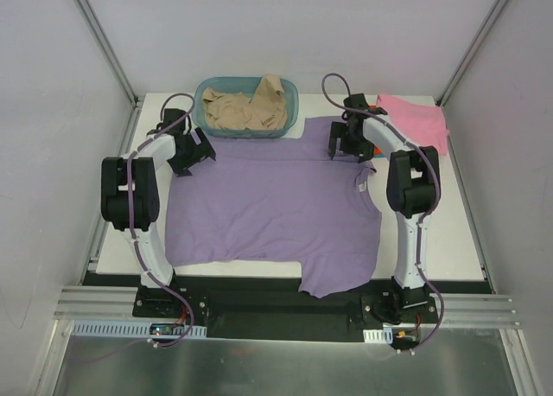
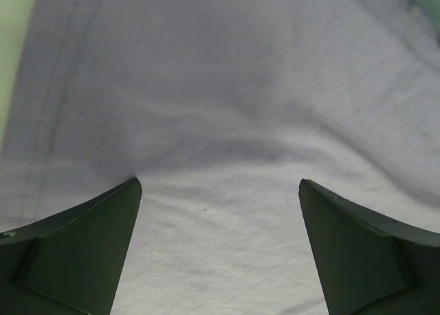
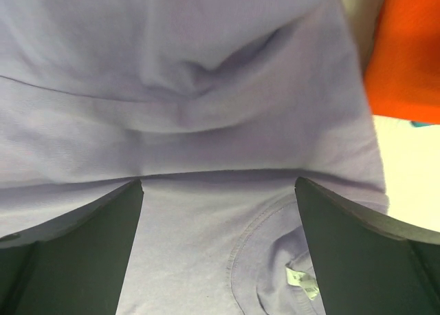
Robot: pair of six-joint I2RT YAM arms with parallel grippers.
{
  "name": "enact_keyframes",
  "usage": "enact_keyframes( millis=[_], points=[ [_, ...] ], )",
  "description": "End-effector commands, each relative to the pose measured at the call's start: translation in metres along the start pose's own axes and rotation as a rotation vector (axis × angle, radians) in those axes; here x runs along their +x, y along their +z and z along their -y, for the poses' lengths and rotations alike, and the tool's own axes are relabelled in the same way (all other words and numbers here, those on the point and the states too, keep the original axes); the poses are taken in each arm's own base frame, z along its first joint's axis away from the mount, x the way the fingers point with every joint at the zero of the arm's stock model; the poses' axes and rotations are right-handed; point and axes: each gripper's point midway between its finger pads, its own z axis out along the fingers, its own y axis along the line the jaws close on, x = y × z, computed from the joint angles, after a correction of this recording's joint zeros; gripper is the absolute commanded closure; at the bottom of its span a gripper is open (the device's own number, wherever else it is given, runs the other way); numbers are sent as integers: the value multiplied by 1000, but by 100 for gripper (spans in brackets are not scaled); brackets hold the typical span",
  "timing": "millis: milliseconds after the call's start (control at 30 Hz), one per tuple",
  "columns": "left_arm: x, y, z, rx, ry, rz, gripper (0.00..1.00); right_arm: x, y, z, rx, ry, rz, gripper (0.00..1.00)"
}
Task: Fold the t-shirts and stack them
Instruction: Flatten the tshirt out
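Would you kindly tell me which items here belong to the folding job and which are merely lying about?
Job: lavender t-shirt, beige t-shirt, pink t-shirt, orange-red t-shirt.
Lying about: teal plastic basket, white table.

White links (image 1: 154,256), black joints (image 1: 130,193), purple cables (image 1: 326,86), dark wedge-shaped end effector fingers (image 2: 75,253)

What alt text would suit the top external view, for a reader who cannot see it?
A lavender t-shirt lies spread over a white table between two arms, with the left pincer and the right pincer at its far edge. Behind it a teal basket holds a beige t-shirt, and a pink t-shirt lies at the far right corner.
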Motion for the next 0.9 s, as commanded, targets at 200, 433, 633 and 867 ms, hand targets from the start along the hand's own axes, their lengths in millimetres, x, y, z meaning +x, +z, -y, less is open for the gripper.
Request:
enact_keyframes(
  millis=[200,433,633,867],
  points=[
    [10,-75,0,72,3,91,1,15,-94,-5,-98,-16,138,3],
    [92,-106,-37,90,-75,67,1,120,-99,-6,-103,9,44,3],
    [124,-88,-64,18,-88,9,1,177,-74,-1,-97,37,-67,3],
    [116,-58,-80,-108,-106,-30,1,168,-50,10,12,17,-103,3]
  ],
)
